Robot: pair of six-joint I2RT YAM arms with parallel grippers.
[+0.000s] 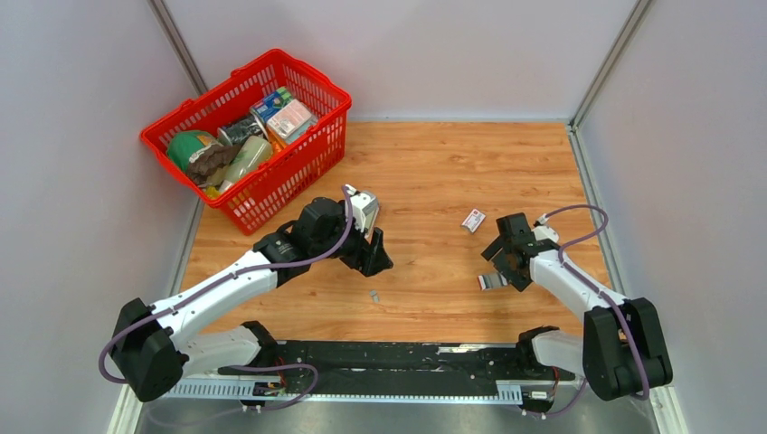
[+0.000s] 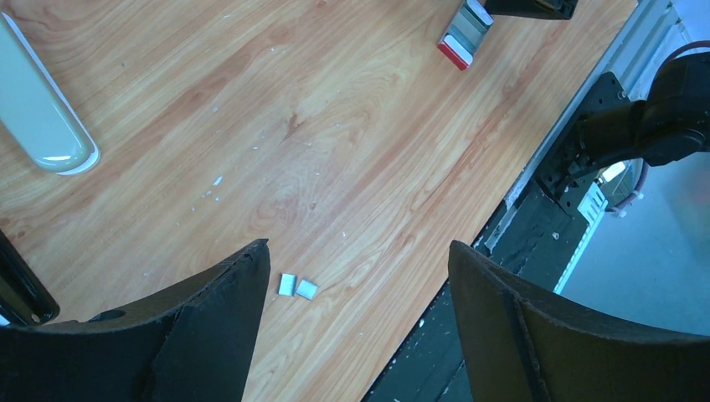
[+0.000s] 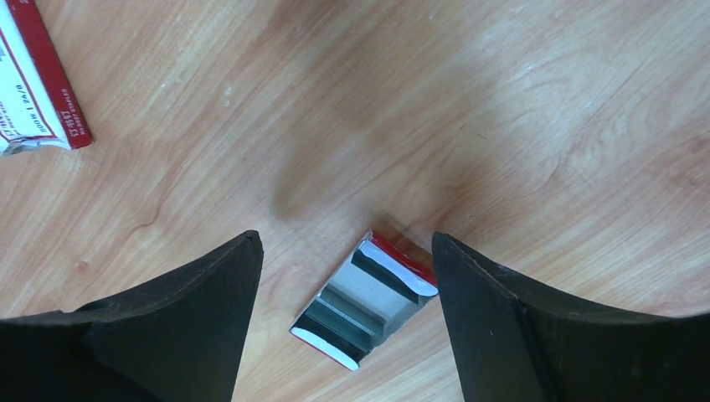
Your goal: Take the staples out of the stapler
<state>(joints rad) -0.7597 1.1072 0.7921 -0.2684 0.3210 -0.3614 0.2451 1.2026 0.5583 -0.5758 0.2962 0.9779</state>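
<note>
On the wooden counter (image 1: pixel 434 181), near its middle, two tiny silver strips of the staples (image 2: pixel 297 287) lie side by side, loose on the bare wood. From above we see them as a small grey speck just below the left end effector (image 1: pixel 375 258). That end effector hovers over them with its jaws spread wide and nothing between them. In the left wrist view the strips sit just beside the inner edge of one finger (image 2: pixel 226 310).

A glossy black shape (image 2: pixel 23 289) shows at the left edge of that view. We cannot tell whether it is the stapler, and the overhead view does not show the stapler clearly either. A grey-beige rounded bar (image 2: pixel 42 109) lies well apart from the strips.

The right end effector (image 3: pixel 345 243) is also wide open and holds nothing. Below its gap lies a small open tray with a red edge (image 3: pixel 366 301). A white-and-red box (image 3: pixel 33 92) rests farther off. A red basket (image 1: pixel 289 172) of goods stands at the far left corner.
</note>
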